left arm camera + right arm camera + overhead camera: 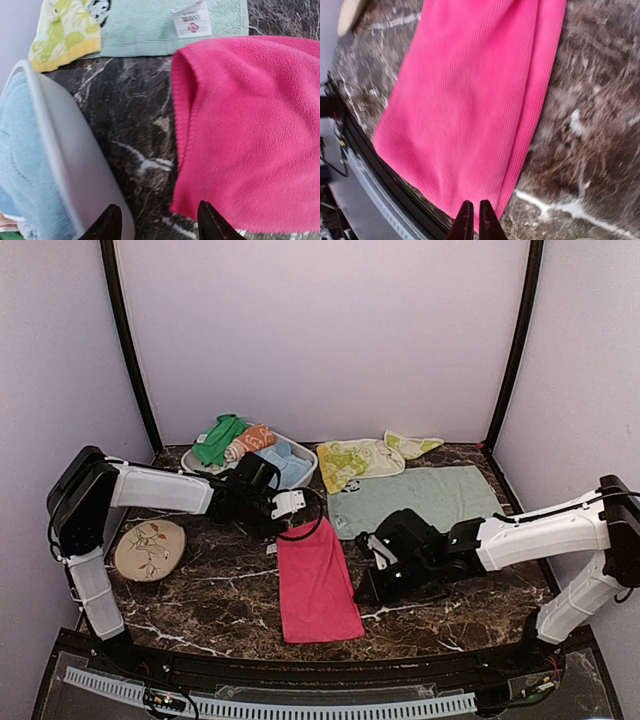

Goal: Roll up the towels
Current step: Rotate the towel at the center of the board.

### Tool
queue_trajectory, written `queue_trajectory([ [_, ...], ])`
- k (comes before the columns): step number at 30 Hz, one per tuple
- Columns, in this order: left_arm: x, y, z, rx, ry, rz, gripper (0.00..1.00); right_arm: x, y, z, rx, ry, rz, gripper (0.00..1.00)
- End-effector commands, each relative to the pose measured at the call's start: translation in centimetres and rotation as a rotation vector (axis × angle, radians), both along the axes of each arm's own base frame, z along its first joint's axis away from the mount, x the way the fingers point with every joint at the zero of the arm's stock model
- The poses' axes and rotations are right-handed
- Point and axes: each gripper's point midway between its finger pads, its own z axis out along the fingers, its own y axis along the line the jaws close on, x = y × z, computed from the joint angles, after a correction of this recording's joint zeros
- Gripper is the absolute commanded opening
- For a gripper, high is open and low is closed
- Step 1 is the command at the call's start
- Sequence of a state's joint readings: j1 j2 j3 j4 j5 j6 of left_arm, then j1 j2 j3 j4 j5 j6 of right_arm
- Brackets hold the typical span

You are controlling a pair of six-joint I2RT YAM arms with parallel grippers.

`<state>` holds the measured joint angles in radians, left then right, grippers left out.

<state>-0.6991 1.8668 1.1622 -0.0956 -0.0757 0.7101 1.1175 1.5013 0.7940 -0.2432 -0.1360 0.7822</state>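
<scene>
Black jaws of the left pincer (157, 212) stand apart, holding nothing, just beside the far-left corner of the hot-pink towel (250, 130). The right pincer (472, 220), pressed together and empty, sits at the towel's right long edge. The towel lies flat on the worktop (200, 610), with its long axis running far to near. I judge that the left arm is nearer the far short end, where a roll could start.

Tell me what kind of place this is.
Probably a robot lab booth, not a home: plain pale backdrop walls box in a dark marble-patterned tabletop, a white left robot arm and white right robot arm flank it, and a hot-pink cloth towel lies spread out.
</scene>
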Motion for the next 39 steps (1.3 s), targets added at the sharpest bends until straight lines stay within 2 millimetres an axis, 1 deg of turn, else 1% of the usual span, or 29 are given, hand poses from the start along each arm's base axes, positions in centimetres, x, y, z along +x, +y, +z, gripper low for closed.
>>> queue_trajectory([
  [1, -0.2, 1.0, 7.5, -0.124, -0.072, -0.021, 0.57, 5.3, 1.9, 4.0, 0.268, 0.013, -0.019, 0.08],
  [2, -1.0, 1.1, 8.3, -0.14, -0.072, -0.042, 0.59, 6.7, 2.5, 4.6, 0.301, 0.016, -0.013, 0.1],
  [4, -2.9, 1.5, 9.3, -0.151, -0.024, -0.073, 0.62, 9.0, 4.0, 4.1, 0.306, 0.038, 0.015, 0.12],
  [6, -5.0, 1.6, 9.6, -0.163, 0.066, -0.103, 0.63, 11.4, 5.8, 3.4, 0.305, 0.053, 0.042, 0.13],
  [7, -6.2, 1.5, 9.5, -0.171, 0.109, -0.133, 0.63, 12.6, 6.4, 2.7, 0.308, 0.068, 0.04, 0.13],
  [9, -9.2, 1.6, 9.0, -0.181, 0.209, -0.202, 0.63, 15.5, 7.6, 2.1, 0.339, 0.088, 0.015, 0.13],
  [10, -10.8, 1.6, 8.5, -0.175, 0.26, -0.232, 0.68, 17.0, 7.9, 0.8, 0.336, 0.109, -0.01, 0.13],
  [11, -12.4, 1.5, 8.0, -0.16, 0.296, -0.263, 0.69, 18.2, 7.8, -0.3, 0.335, 0.129, -0.038, 0.13],
  [12, -14.3, 1.1, 7.4, -0.137, 0.326, -0.31, 0.69, 19.6, 7.5, -1.1, 0.335, 0.139, -0.074, 0.13],
  [14, -17.6, 0.6, 5.9, -0.09, 0.384, -0.38, 0.69, 21.0, 7.0, -2.7, 0.315, 0.146, -0.122, 0.12],
  [16, -20.1, 0.0, 4.6, -0.061, 0.437, -0.437, 0.69, 21.7, 6.6, -4.3, 0.271, 0.137, -0.159, 0.12],
  [18, -21.6, -0.8, 3.5, -0.041, 0.459, -0.473, 0.67, 21.6, 6.1, -5.9, 0.229, 0.147, -0.2, 0.11],
  [20, -22.9, -1.8, 2.6, -0.025, 0.468, -0.512, 0.66, 21.7, 5.7, -6.7, 0.218, 0.14, -0.246, 0.11],
  [21, -23.5, -2.3, 2.2, -0.019, 0.47, -0.533, 0.66, 21.7, 5.5, -6.9, 0.21, 0.137, -0.27, 0.11],
  [23, -23.9, -3.4, 1.4, -0.005, 0.442, -0.555, 0.66, 22.0, 5.4, -7.0, 0.2, 0.116, -0.303, 0.1],
  [27, -23.3, -4.5, 0.0, 0.033, 0.358, -0.556, 0.67, 23.2, 5.2, -6.4, 0.187, 0.061, -0.394, 0.09],
  [30, -24.1, -4.3, -0.8, 0.045, 0.369, -0.553, 0.68, 24.1, 4.6, -5.9, 0.185, 0.023, -0.481, 0.08],
  [34, -25.2, -3.8, -2.1, 0.068, 0.368, -0.548, 0.68, 24.6, 5.1, -5.0, 0.204, -0.023, -0.534, 0.08],
  [37, -24.6, -3.9, -3.1, 0.075, 0.317, -0.519, 0.67, 24.2, 5.8, -4.4, 0.204, -0.042, -0.524, 0.08],
  [39, -23.9, -4.2, -3.5, 0.069, 0.287, -0.492, 0.64, 23.9, 6.0, -3.8, 0.217, -0.055, -0.514, 0.09],
])
